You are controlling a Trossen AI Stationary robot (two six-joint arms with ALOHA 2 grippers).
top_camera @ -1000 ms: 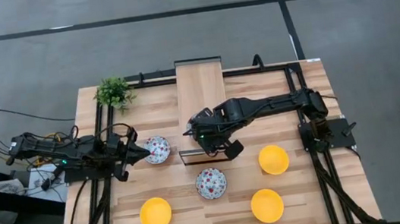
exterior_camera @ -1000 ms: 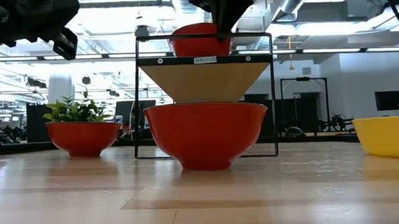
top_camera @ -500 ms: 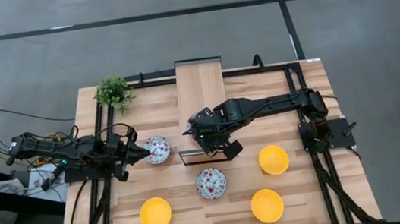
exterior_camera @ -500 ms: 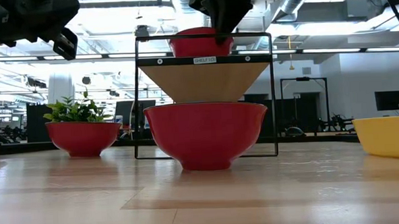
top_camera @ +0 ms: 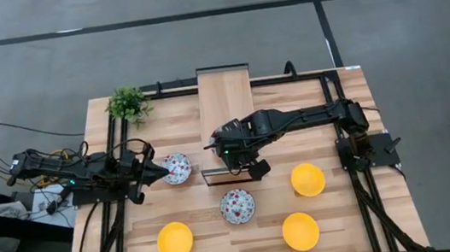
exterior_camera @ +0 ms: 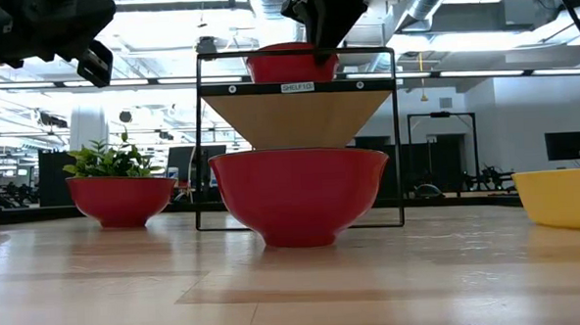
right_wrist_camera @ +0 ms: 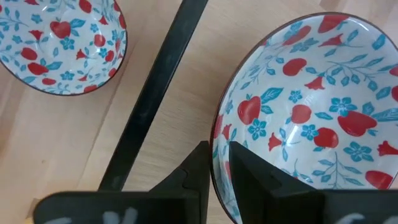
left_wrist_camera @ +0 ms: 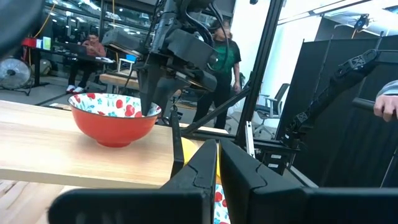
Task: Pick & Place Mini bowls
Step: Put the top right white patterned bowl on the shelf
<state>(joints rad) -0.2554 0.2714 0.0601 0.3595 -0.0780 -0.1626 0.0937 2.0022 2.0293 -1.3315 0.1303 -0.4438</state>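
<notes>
One floral mini bowl (left_wrist_camera: 115,118) stands on the wooden shelf top (top_camera: 226,108), hidden under my right gripper (top_camera: 234,161) in the high view. My right gripper (right_wrist_camera: 221,149) is opening on it. Two more floral bowls sit on the table, one (top_camera: 237,205) near the shelf's front and one (top_camera: 177,168) to the left. Three yellow bowls (top_camera: 175,241) (top_camera: 301,231) (top_camera: 307,179) stand along the near side. My left gripper (top_camera: 158,170) hovers raised beside the left floral bowl, shut (left_wrist_camera: 217,165) and touching nothing. My right gripper is loosening around the floral bowl's rim (right_wrist_camera: 216,127), one finger (right_wrist_camera: 249,168) inside the bowl and the other (right_wrist_camera: 196,165) outside. The fingers come from above, pointing down (left_wrist_camera: 149,99). The bowl sits upright with its foot (left_wrist_camera: 115,140) on the shelf board.
A black-framed shelf (exterior_camera: 296,84) stands mid-table, its level board reaching toward the far edge. A small green plant (top_camera: 128,103) sits at the far left corner. Black rails (top_camera: 361,187) border the table. People stand in the room beyond (left_wrist_camera: 221,56).
My right gripper has come down slightly with the floral bowl, and the bowl now sits lower, on the shelf top. The left arm has kept still.
</notes>
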